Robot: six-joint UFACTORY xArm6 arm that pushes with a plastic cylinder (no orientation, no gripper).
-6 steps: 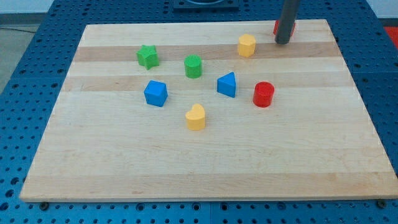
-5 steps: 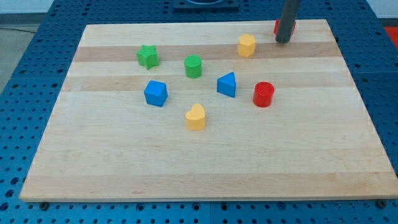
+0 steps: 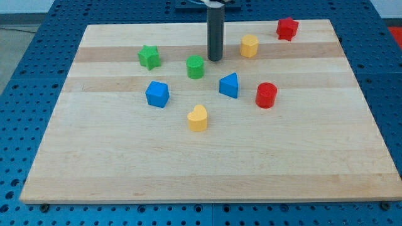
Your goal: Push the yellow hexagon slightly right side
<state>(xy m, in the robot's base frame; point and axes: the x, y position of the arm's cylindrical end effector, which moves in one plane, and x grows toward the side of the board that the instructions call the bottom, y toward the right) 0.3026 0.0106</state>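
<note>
The yellow hexagon (image 3: 249, 46) sits near the view's top, right of centre on the wooden board (image 3: 207, 157). My tip (image 3: 215, 59) rests on the board a short way to the hexagon's left and slightly lower, with a clear gap between them. The tip stands just up and right of the green cylinder (image 3: 195, 66).
A red star (image 3: 287, 28) lies at the top right. A green star (image 3: 149, 57) lies at the left. A blue cube (image 3: 157, 94), a blue triangular block (image 3: 229, 85), a red cylinder (image 3: 266, 95) and a yellow heart (image 3: 198, 118) lie in the middle.
My tip has moved left from beside the red star to the hexagon's left side. The red star now shows in full. No block has moved.
</note>
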